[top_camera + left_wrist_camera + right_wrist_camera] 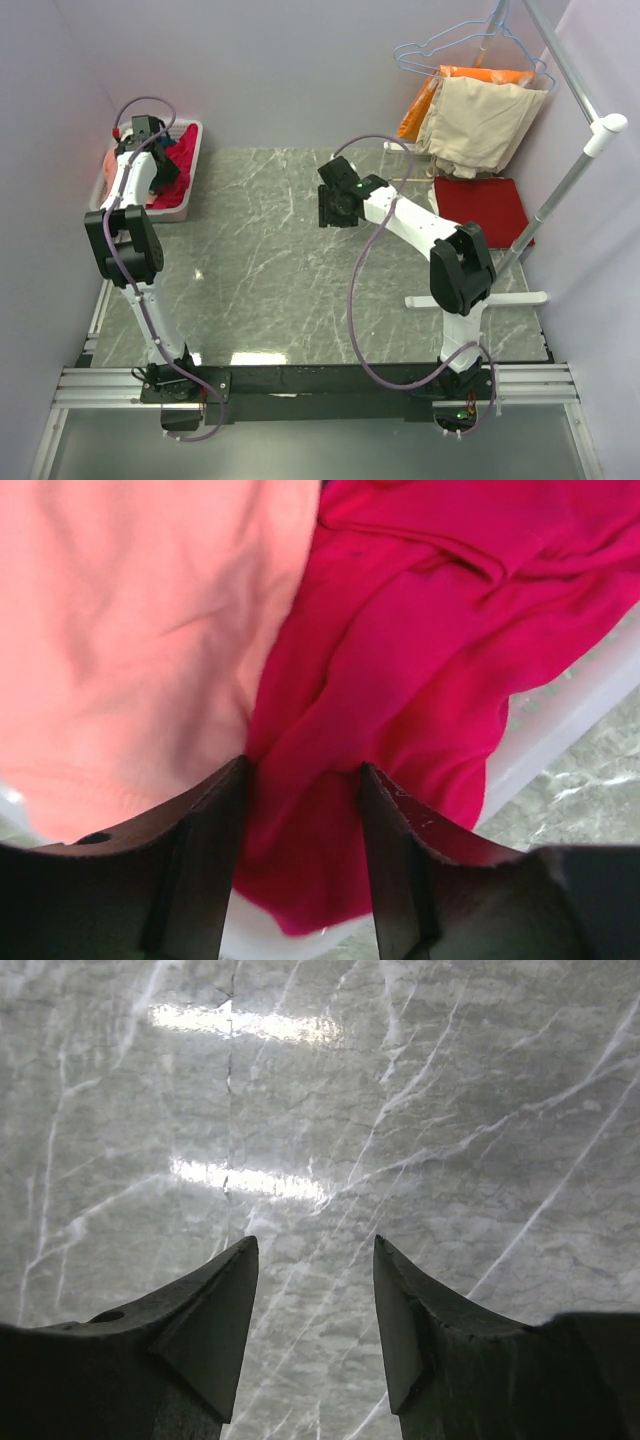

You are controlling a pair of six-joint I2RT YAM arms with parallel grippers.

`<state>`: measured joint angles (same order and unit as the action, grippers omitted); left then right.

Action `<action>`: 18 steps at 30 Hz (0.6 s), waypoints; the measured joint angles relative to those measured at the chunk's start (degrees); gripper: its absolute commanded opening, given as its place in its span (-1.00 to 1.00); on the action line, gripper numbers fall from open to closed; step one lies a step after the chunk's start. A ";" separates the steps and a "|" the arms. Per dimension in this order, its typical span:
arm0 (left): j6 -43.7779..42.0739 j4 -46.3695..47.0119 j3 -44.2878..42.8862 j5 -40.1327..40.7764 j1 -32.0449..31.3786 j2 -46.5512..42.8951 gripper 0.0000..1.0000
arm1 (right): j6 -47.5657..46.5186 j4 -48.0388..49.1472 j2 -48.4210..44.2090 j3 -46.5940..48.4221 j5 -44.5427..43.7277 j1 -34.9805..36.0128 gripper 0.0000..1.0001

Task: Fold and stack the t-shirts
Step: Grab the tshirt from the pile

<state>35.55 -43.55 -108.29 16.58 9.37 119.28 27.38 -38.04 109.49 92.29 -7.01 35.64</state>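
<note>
Basket (196,165) far left holds crimson shirt (420,660) beside pink shirt (130,630). Left gripper (303,770) open, fingers each side of crimson fold, ready to pinch. Right gripper (315,1255) open, empty, over table (450,1110), ready to help. Dark red shirt (480,205) folded far right

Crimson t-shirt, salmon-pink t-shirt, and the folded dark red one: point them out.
crimson-red t-shirt (400,680), left wrist view, wrinkled middle
salmon-pink t-shirt (130,630), left wrist view, smooth middle
darker red t-shirt (482,210), top external view, folded centre
</note>
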 measured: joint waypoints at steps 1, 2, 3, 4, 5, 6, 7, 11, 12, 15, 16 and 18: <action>-0.02 0.09 -0.02 -1.03 0.22 0.42 0.07 | -0.07 -0.28 0.81 0.50 0.00 -0.07 0.13; -0.17 0.24 -0.04 -1.92 0.35 0.85 0.04 | -0.11 -0.44 1.44 0.87 0.02 -0.15 0.13; -0.26 0.44 -0.07 -2.89 0.48 1.42 0.03 | -0.22 -0.72 2.14 1.38 0.02 -0.22 0.13; -0.42 0.61 -0.09 -3.72 0.59 2.03 0.00 | -0.26 -0.79 2.56 1.77 0.04 -0.28 0.12; -0.46 0.66 -0.28 -4.57 0.68 2.67 -0.03 | -0.28 -1.05 3.08 2.36 0.07 -0.28 0.12; -0.61 0.68 -0.66 -5.40 0.79 3.48 -0.09 | -0.31 -1.14 3.54 2.97 0.07 -0.28 0.12; -0.66 0.74 -0.92 -5.86 0.90 4.15 -0.29 | -0.31 -1.22 3.89 3.41 0.07 -0.31 0.12; -1.14 0.52 -2.25 -7.80 1.36 6.21 -0.80 | -0.33 -1.62 4.33 4.46 0.20 -0.37 0.11; -1.03 0.48 -2.36 -8.11 1.46 6.32 -0.89 | -0.33 -1.75 4.33 4.63 0.22 -0.39 0.11; -1.29 -0.04 -3.10 -8.85 1.62 6.36 -0.99 | -0.33 -2.12 4.55 5.64 0.28 -0.39 0.11; -1.42 -0.11 -3.37 -9.01 1.60 6.36 -0.99 | -0.31 -2.16 4.68 6.03 0.46 -0.39 0.11; -1.44 -0.24 -3.58 -9.31 1.60 6.34 -0.99 | -0.31 -2.12 4.98 6.51 0.66 -0.42 0.10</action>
<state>34.11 -43.79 -111.87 7.27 10.96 125.62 27.07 -40.16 114.48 98.80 -6.35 35.22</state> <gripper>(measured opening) 0.047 0.555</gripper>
